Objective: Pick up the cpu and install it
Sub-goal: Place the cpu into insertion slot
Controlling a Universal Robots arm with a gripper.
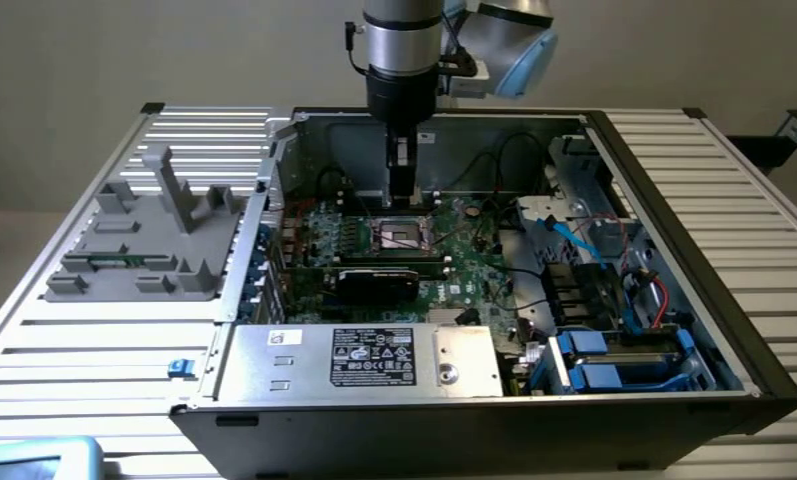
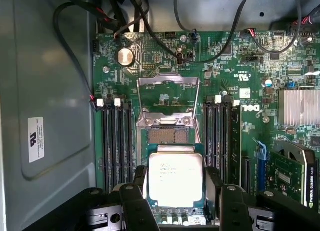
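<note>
The exterior view looks down from afar on the open computer case [image 1: 505,430]; the wrist view faces its motherboard [image 2: 165,56] closely, their shared ground.

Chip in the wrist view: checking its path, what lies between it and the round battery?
Wrist view: the open socket and its raised metal frame lie between chip and battery.

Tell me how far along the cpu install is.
Done: the cpu is picked up, gripped between the jaws. In hand: it hangs above the motherboard, close to the socket. Left: the socket is bare with its metal frame raised, so the cpu is not yet seated.
</note>
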